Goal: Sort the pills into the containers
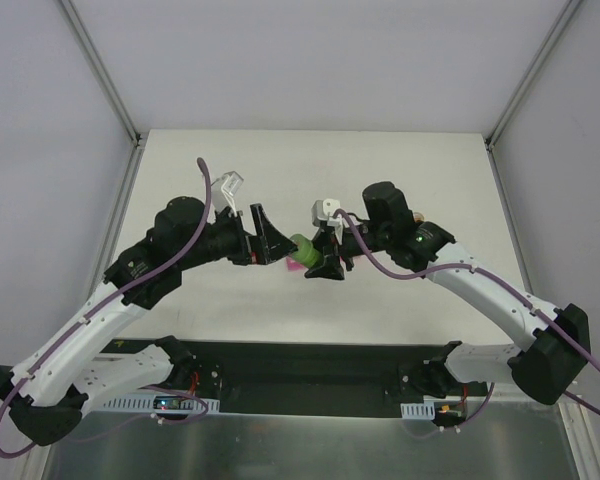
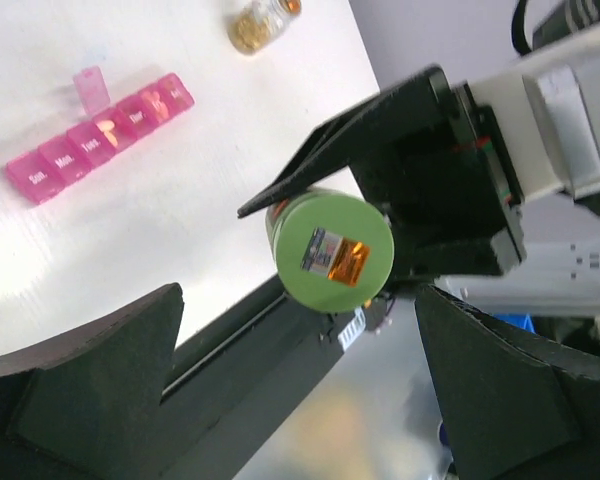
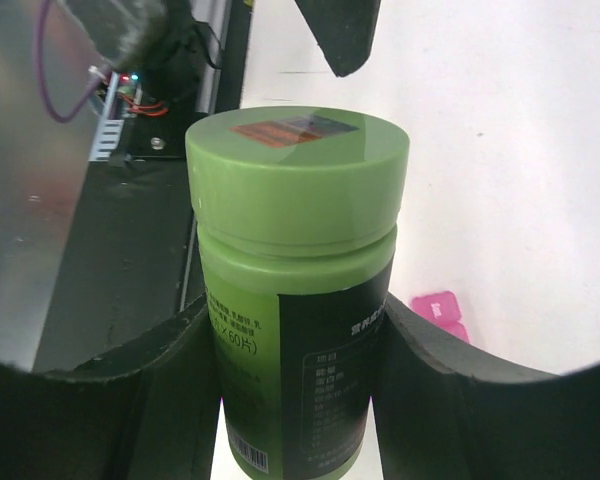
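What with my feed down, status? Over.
Right end effector shut on green bottle, cap on. Left end effector open, near cap. Pink containers on table, one lid up.

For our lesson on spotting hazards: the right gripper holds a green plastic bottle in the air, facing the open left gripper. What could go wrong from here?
1. The right gripper grips only the body of the green plastic bottle; if the open left gripper twists the green cap, the bottle may turn or slip.
2. The bottle seems tipped sideways above the table, so pills could spill beside the pink plastic pill organiser.
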{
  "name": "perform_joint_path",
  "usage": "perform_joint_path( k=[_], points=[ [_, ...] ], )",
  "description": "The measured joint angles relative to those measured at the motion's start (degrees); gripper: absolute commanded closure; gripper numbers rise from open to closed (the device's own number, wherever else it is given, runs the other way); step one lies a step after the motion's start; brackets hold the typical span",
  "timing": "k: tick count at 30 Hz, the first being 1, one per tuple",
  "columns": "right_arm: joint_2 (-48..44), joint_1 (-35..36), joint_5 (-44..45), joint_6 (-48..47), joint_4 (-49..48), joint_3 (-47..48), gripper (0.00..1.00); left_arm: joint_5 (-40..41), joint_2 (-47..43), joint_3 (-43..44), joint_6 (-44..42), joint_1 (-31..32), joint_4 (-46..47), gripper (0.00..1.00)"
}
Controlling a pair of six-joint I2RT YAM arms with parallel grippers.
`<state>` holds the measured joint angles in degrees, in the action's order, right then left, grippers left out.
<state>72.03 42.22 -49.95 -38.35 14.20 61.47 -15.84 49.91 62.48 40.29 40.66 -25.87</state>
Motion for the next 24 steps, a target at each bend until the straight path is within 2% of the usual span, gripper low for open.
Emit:
perform_joint_path(
  k=[6, 9, 14, 20, 21, 24],
  points=[
    [0.0, 0.2, 5.9, -1.3, 0.1, 0.0, 0.91, 6.2, 2.3, -1.1, 6.0, 2.2, 7.1, 0.03],
    [0.0, 0.2, 6.9, -1.5, 0.1, 0.0, 0.92, 8.0, 3.1, -1.1, 8.2, 2.9, 8.6, 0.08],
    [0.0, 0.5, 8.0, -1.8, 0.2, 0.0, 0.92, 9.4, 6.1, 0.0, 10.2, 3.3, 7.9, 0.12],
    [0.0, 0.7, 8.6, -1.8, 0.2, 0.0, 0.92, 10.0, 8.7, 1.7, 11.2, 3.7, 5.6, 0.23],
    [0.0, 0.7, 8.7, -1.8, 0.2, 0.0, 0.92, 10.0, 9.0, 1.9, 11.3, 3.8, 5.4, 0.28],
    [0.0, 0.7, 8.7, -1.8, 0.2, 0.0, 0.92, 10.0, 9.5, 2.4, 11.5, 4.0, 5.3, 0.29]
  ],
)
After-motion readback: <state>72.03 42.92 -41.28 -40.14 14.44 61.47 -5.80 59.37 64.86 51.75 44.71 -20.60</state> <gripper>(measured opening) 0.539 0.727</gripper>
